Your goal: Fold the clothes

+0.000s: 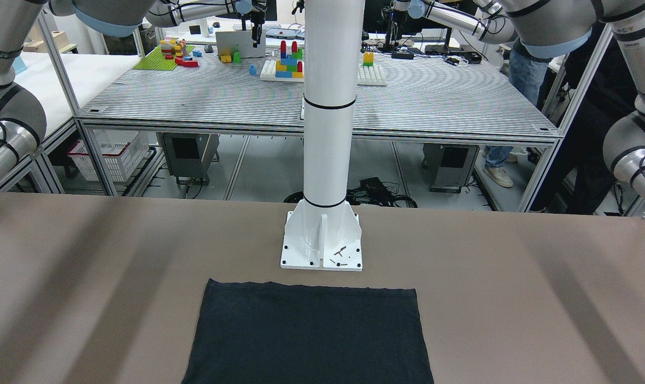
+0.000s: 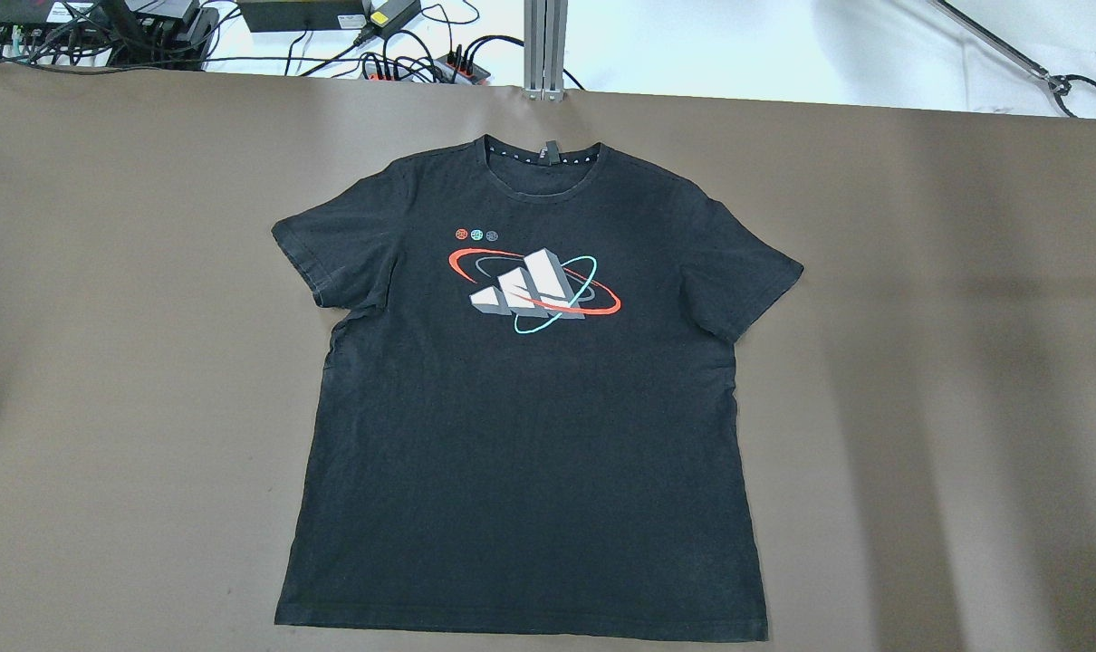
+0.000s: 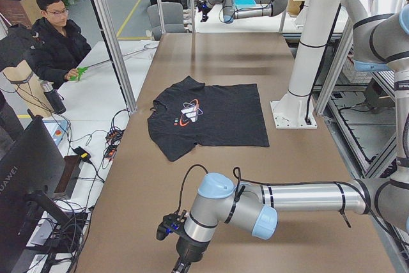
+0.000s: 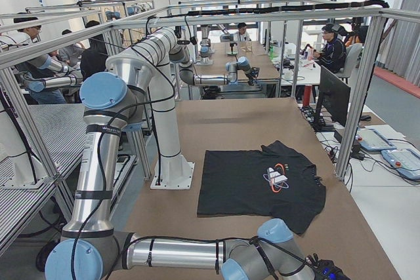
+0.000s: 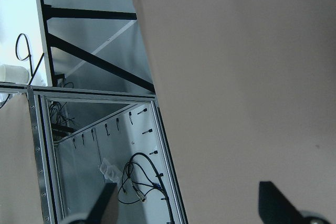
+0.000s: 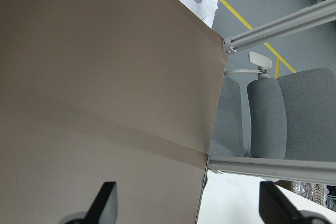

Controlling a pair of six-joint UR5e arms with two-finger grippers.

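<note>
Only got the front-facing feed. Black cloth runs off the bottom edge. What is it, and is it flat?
Observer: A short-sleeved T-shirt, spread flat, nothing folded yet.
Operator: Which way does it face?
Observer: Print up, collar on the side away from the robot.
Operator: Grippers? I only see elbows.
Observer: Left gripper and right gripper are both open, each over bare table by an edge, apart from the T-shirt.
</note>
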